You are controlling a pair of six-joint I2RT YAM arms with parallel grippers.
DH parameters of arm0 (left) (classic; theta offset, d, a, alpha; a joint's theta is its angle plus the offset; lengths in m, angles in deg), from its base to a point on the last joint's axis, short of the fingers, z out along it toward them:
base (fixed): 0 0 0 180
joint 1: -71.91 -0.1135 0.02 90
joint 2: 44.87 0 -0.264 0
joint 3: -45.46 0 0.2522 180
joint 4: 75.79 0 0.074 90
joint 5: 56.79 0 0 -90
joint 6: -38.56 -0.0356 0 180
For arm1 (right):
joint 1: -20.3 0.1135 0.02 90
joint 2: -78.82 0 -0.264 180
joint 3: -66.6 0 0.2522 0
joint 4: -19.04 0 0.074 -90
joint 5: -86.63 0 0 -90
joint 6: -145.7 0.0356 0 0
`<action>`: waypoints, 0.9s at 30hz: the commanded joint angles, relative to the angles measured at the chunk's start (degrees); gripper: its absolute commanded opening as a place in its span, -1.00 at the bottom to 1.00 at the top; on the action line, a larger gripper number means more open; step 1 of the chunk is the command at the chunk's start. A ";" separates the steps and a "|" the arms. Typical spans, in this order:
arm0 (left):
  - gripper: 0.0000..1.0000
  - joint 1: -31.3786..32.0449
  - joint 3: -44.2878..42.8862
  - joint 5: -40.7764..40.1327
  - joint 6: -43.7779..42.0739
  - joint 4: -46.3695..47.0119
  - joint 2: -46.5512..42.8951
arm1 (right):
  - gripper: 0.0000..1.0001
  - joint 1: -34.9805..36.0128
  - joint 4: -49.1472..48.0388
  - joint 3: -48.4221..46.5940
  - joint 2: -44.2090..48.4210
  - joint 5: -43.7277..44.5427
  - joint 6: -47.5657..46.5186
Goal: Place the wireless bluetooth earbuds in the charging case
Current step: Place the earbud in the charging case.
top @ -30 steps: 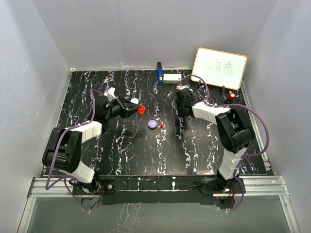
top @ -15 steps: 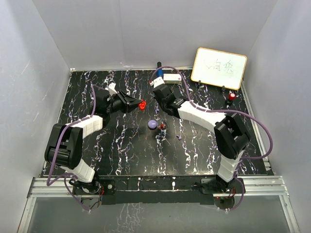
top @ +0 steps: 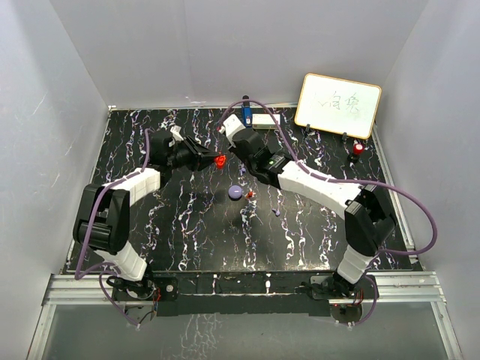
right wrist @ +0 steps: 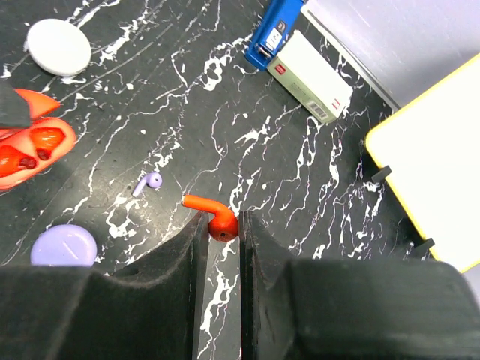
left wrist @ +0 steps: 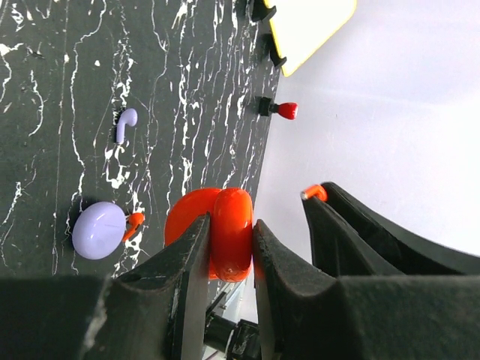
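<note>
My left gripper (left wrist: 229, 247) is shut on an open red charging case (left wrist: 225, 229), held above the table (top: 187, 225). The same case (right wrist: 37, 146) shows at the left edge of the right wrist view and, in the top view, as the red case (top: 220, 160). My right gripper (right wrist: 222, 225) is shut on a red earbud (right wrist: 217, 219), its stem sticking out to the left. It hovers just beside the case; its earbud's tip (left wrist: 315, 193) shows there. A second red earbud (left wrist: 133, 221) lies against a purple puck (left wrist: 98, 229). A purple earbud (right wrist: 148, 182) lies loose on the table.
A white puck (right wrist: 58, 46) lies on the table. At the back stand a blue stapler-like object (top: 246, 112), a white box (top: 265, 119) and a whiteboard (top: 337, 105). A red-capped object (top: 359, 149) sits near the whiteboard. White walls enclose the table.
My right arm has swung left across the table with the red earbud, up to the left gripper. My left gripper has carried the red case a little toward the back.
</note>
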State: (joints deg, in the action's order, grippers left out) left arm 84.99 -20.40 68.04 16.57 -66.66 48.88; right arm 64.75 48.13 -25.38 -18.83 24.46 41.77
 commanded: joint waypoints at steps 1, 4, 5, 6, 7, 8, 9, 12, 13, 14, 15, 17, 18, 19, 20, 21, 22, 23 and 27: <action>-1.00 -0.05 -3.38 0.59 0.30 -5.39 0.15 | -1.00 1.13 -6.33 -0.27 3.43 -1.11 -6.10; -1.00 0.16 -4.75 0.59 0.16 -7.43 0.79 | -1.00 1.43 -7.87 0.20 4.07 -2.94 -8.60; -1.00 0.27 -5.18 0.57 0.11 -7.92 1.02 | -1.00 1.42 -8.47 0.39 4.28 -3.88 -9.50; -1.00 0.40 -5.47 0.59 0.17 -8.24 1.14 | -1.00 1.51 -9.20 0.76 4.52 -4.78 -10.63; -1.00 0.44 -5.67 0.55 0.40 -8.22 1.24 | -1.00 1.57 -10.05 1.15 4.74 -5.72 -11.87; -1.00 0.50 -5.80 0.46 0.53 -8.29 1.25 | -1.00 1.73 -11.02 1.69 4.82 -6.27 -13.16; -1.00 0.62 -5.99 0.40 0.67 -8.30 1.32 | -1.00 1.82 -11.85 2.19 4.94 -6.70 -14.21; -1.00 0.77 -6.56 0.31 0.66 -8.65 1.47 | -1.00 2.34 -13.31 2.61 4.59 -7.79 -16.83; -1.00 0.80 -6.73 0.28 0.74 -8.59 1.51 | -1.00 2.47 -13.47 2.58 4.34 -8.06 -17.42; -1.00 0.85 -6.83 0.35 0.77 -8.57 1.62 | -1.00 2.68 -13.52 2.48 3.97 -8.14 -18.01; -1.00 0.81 -6.87 0.41 0.90 -8.49 1.75 | -1.00 3.04 -13.66 2.37 3.69 -8.19 -18.54; -1.00 0.90 -7.02 0.37 1.11 -8.35 1.82 | -1.00 3.67 -14.03 2.20 3.00 -8.21 -19.16; -1.00 0.94 -7.01 0.35 1.25 -8.25 1.86 | -1.00 3.90 -14.16 2.03 2.80 -8.28 -19.46; -1.00 1.05 -6.91 0.43 1.46 -8.10 1.92 | -1.00 4.08 -14.37 1.97 2.53 -8.34 -19.66; -1.00 1.01 -6.82 0.42 1.69 -7.91 1.88 | -1.00 4.26 -14.42 1.92 2.26 -8.51 -19.92; -1.00 1.00 -6.79 0.40 1.92 -7.73 1.87 | -1.00 4.44 -14.44 1.85 2.06 -8.65 -20.19; -1.00 1.07 -6.79 0.41 2.03 -7.74 1.92 | -1.00 4.62 -14.45 1.78 1.84 -8.67 -20.50; -1.00 1.10 -6.87 0.41 2.18 -7.87 1.95 | -1.00 4.78 -14.52 1.82 1.59 -8.67 -20.78; -1.00 1.23 -7.05 0.33 2.49 -8.71 1.92 | -1.00 5.48 -14.59 1.97 0.87 -8.46 -22.30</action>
State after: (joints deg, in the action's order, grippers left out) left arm 85.75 -25.29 67.10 17.70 -73.83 50.83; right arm 69.56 37.21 -22.69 -17.54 16.02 21.95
